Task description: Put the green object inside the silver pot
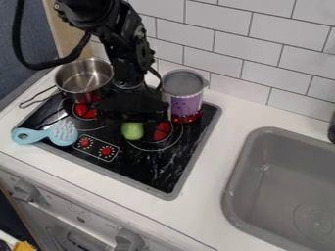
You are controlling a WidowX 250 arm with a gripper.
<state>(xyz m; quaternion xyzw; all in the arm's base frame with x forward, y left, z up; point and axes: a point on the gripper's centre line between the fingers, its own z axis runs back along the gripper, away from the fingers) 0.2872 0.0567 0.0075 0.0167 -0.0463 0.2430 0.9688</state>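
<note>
The black gripper hangs low over the middle of the black stove top. Just below its dark body, on the viewer's side, the rounded green object shows against the stove; its upper part is partly covered by the gripper. Whether the two touch is hard to make out. At the stove's back left corner stands the silver pot, upright, its handle pointing to the lower left. The part of its inside that shows holds nothing.
A purple and silver can stands right of the gripper on the stove. A light blue brush lies across the stove's left edge. White counter and a grey sink are at the right, with a tiled wall behind.
</note>
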